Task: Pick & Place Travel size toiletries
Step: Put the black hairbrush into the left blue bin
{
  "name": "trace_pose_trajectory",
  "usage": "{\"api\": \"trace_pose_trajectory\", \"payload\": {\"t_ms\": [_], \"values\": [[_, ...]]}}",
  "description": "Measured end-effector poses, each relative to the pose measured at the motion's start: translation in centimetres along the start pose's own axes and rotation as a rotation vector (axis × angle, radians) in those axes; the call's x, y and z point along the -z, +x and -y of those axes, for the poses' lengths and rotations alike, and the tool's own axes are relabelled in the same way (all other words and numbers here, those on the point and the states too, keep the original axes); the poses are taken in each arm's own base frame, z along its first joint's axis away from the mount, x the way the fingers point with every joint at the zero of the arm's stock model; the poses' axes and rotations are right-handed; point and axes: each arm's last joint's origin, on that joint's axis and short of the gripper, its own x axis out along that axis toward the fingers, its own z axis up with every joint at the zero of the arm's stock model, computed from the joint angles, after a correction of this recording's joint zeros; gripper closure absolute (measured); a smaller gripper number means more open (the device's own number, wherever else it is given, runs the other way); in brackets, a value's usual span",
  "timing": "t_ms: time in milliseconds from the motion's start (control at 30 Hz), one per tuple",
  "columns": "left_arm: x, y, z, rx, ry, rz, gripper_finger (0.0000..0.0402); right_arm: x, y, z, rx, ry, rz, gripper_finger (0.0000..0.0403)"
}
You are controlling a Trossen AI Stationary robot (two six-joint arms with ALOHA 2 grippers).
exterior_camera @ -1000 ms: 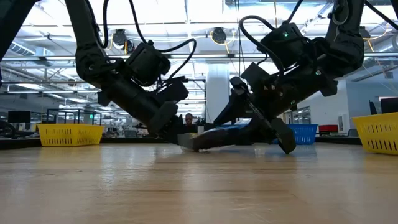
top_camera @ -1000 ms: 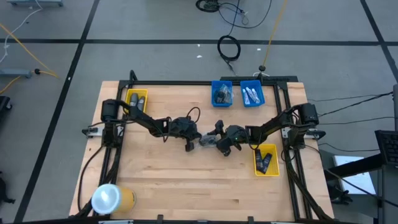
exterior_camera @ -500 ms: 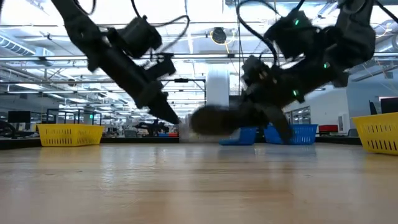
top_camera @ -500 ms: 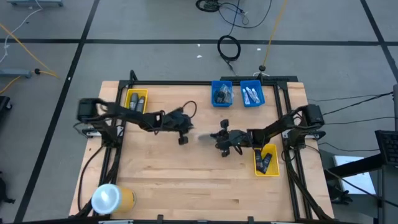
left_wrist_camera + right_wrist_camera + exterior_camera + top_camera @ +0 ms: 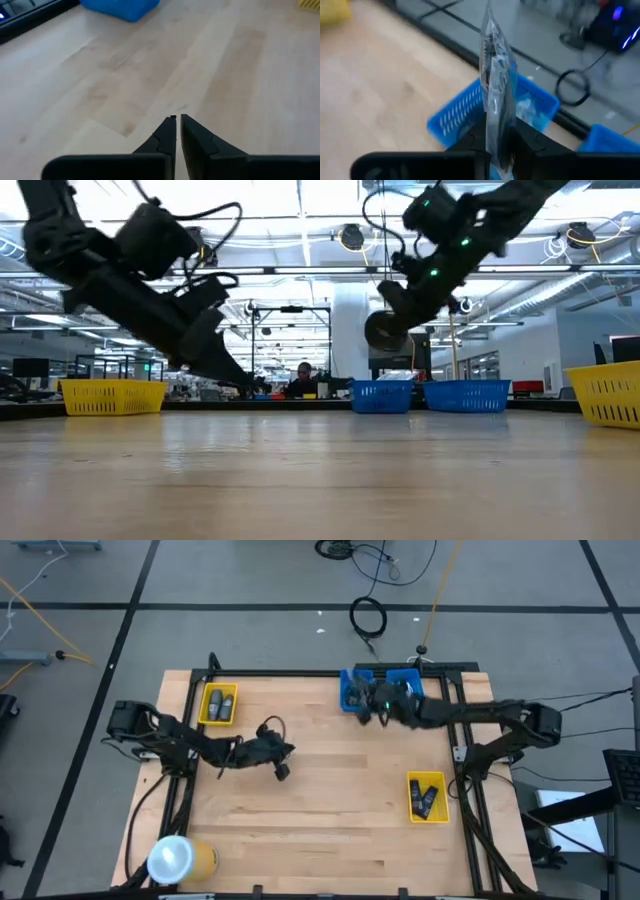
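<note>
1. The right gripper [image 5: 499, 142] has its fingers pinched on a clear bag [image 5: 495, 85] holding a grey disc [image 5: 386, 330], carried edge-up over the left blue bin [image 5: 356, 690], likely so it drops in cleanly.
2. The left gripper [image 5: 176, 122] hangs over bare table [image 5: 330, 800], fingers nearly together, holding nothing (waiting, I'd guess).
3. No readable writing anywhere.
</note>
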Motion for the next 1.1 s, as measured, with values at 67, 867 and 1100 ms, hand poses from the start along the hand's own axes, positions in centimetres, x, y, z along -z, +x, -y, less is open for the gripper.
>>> {"api": "trace_pose_trajectory", "payload": {"t_ms": [67, 867, 1100], "values": [[0.5, -0.3, 0.4, 0.017, -0.054, 0.041, 0.0383, -0.6, 1.2, 1.2, -0.01, 0.12, -0.017, 0.0363], [2.3, -1.8, 3.1, 0.038, 0.011, 0.068, 0.039, 1.0, 5.1, 1.7, -0.1, 0.355, -0.102, 0.0213], [2.5, -2.0, 3.4, 0.05, 0.041, 0.061, 0.0392, -0.7, 1.8, 2.5, 0.065, 0.251, -0.004, 0.0217]]}}
